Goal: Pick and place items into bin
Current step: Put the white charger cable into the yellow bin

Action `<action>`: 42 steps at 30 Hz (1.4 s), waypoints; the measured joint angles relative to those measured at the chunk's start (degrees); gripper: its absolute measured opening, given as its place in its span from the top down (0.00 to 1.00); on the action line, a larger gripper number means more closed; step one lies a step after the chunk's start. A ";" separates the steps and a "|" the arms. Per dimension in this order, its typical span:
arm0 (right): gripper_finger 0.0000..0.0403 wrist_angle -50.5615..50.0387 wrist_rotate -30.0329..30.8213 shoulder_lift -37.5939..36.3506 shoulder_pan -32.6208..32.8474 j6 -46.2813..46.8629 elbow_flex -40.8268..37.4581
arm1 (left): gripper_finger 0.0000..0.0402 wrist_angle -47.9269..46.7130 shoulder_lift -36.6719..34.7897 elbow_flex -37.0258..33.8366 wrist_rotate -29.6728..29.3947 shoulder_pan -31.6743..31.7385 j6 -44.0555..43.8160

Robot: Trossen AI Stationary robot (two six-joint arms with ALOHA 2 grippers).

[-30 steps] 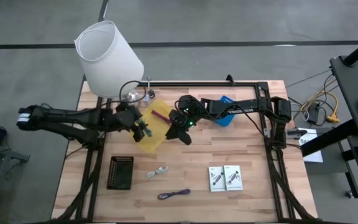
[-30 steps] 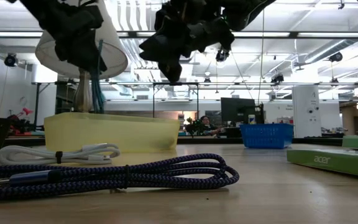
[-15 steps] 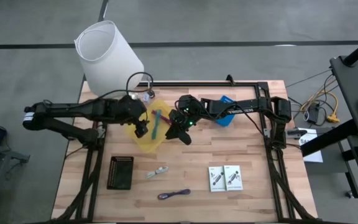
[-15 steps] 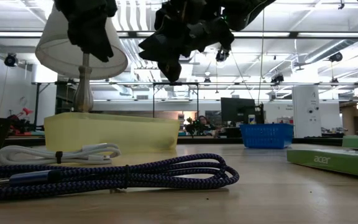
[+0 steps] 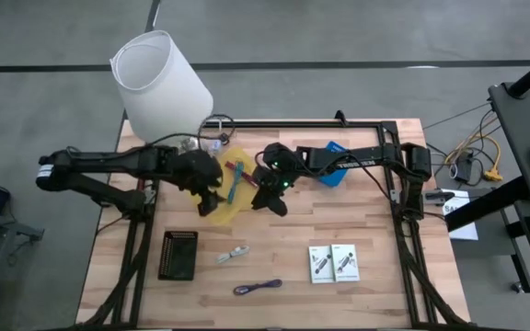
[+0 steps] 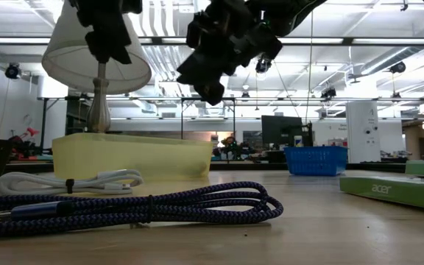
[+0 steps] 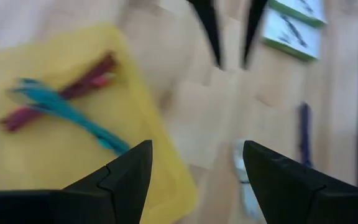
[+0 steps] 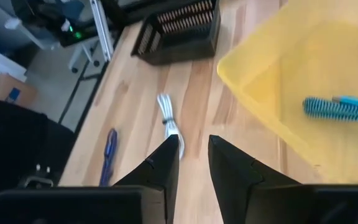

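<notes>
Left gripper (image 5: 212,195) hangs wide open and empty over the yellow bin (image 5: 212,206), teal cable (image 7: 67,112) just below; right gripper (image 5: 274,199) beside it, fingers narrowly parted, empty.

A pale wooden table (image 5: 375,294) carries a yellow bin (image 5: 212,210) left of centre and a blue basket (image 5: 336,172) at the far side. Nearer lie a black mesh tray (image 5: 178,255) on the left, a white cable (image 5: 233,254), a purple cord (image 5: 258,288) (coiled loosely), and two white packets (image 5: 332,263) to the right
</notes>
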 joint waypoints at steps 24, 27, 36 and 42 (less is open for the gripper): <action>0.83 -23.08 0.06 -0.22 -0.02 -13.69 -0.02 | 0.41 3.63 24.11 -0.42 9.63 -17.47 -2.76; 0.82 -26.35 0.10 -0.24 -0.07 -16.86 -0.02 | 0.41 4.56 24.44 -0.41 10.49 -18.63 -5.86; 0.81 -29.17 1.55 -0.17 -0.11 -21.26 -0.02 | 0.41 6.65 25.51 -0.69 10.61 -20.33 -13.95; 0.84 -29.12 1.55 -0.07 -0.11 -22.00 -0.04 | 0.41 8.14 29.27 -0.78 10.31 -21.27 -15.01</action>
